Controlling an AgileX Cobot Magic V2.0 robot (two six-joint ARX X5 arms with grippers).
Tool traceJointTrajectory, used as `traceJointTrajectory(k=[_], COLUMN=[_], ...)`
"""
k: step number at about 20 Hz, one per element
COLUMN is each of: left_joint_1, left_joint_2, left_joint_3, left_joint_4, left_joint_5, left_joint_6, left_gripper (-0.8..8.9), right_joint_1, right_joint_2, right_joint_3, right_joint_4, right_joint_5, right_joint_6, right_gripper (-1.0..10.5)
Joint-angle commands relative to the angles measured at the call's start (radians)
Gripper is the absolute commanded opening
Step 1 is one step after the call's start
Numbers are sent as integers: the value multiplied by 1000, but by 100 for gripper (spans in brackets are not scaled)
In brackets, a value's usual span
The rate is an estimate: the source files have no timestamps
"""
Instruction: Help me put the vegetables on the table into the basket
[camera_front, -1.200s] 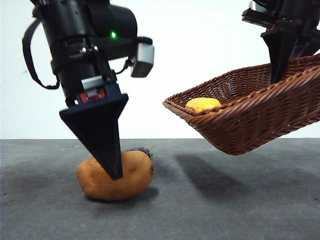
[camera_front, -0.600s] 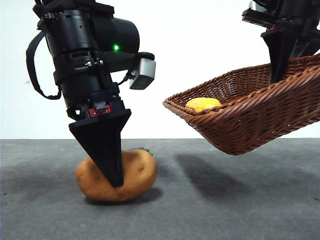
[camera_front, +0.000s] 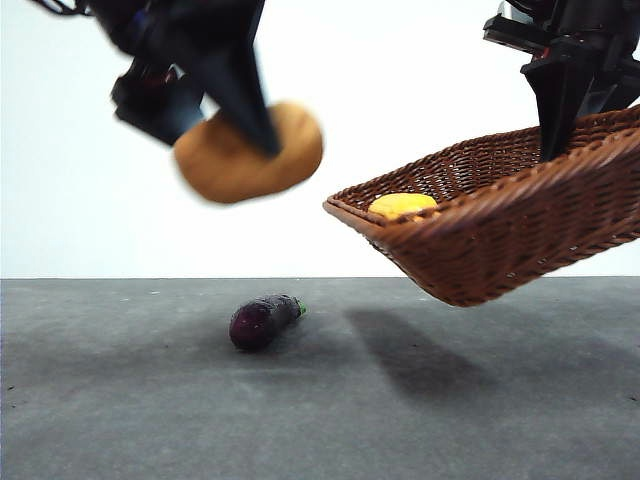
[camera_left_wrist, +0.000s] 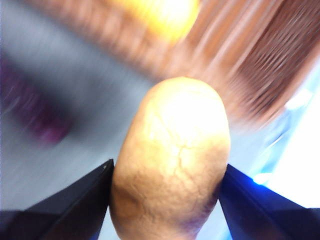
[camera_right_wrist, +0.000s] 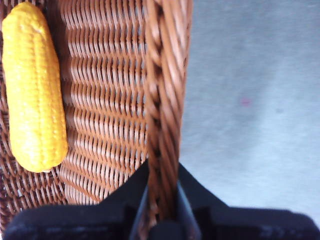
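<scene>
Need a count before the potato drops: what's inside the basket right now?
One yellow ridged piece, corn-like, lies on the basket floor. The near wall hides most of the inside in the front view; the right wrist view shows only part.

I see a tan-brown potato (camera_front: 250, 152) with fine cracks, a dark purple eggplant (camera_front: 262, 321) with a green stem, a bumpy yellow corn cob (camera_right_wrist: 33, 86), a brown woven basket (camera_front: 500, 240) with a braided rim, and a matte grey desk (camera_front: 320, 400).
</scene>
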Motion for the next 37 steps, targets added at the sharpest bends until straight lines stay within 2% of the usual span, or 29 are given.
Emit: traceJointTrajectory(k=[1,2,6,11,13,14,17,18,22,25,26,30,33,37], left_joint_1=[-18,-33,-102,-174,-204,-210,-235,-238,-238,-190,-169,-95,-13,82], left_joint_2=[0,4,60,138,138,138,138,138,137,132,132,132,138,212], left_joint_3=[1,1,1,1,7,11,13,13,18,109,155,299,311,311], left_joint_4=[84,134,246,320,343,341,343,343,351,231,185,44,-37,-107], left_joint_5=[122,123,113,87,23,-26,-67,-67,-66,-68,-86,-329,-317,-298], left_joint_6=[-117,-156,-224,-228,-232,-233,-236,-236,-227,-178,-176,-182,-190,-190], left_gripper=[-9,-9,-9,-9,4,45,530,596,600,598,598,597,597,597], right_joint_1=[3,3,16,36,36,36,36,36,36,33,31,15,-10,-98], right_joint_2=[5,5,5,5,5,5,5,5,5,5,5,5,5,5], right_joint_3=[1,1,1,1,1,1,1,1,1,1,1,1,1,1], right_joint_4=[11,10,9,11,12,10,9,8,3,-16,-22,-34,-29,-24], right_joint_5=[-57,-76,-79,-74,-74,-74,-74,-74,-69,-23,-3,7,3,-106], right_joint_6=[16,16,21,27,27,27,26,27,23,14,14,10,-4,-13], right_gripper=[-17,-17,-17,-17,-17,-17,-17,-17,-17,-17,-17,-17,-17,-17])
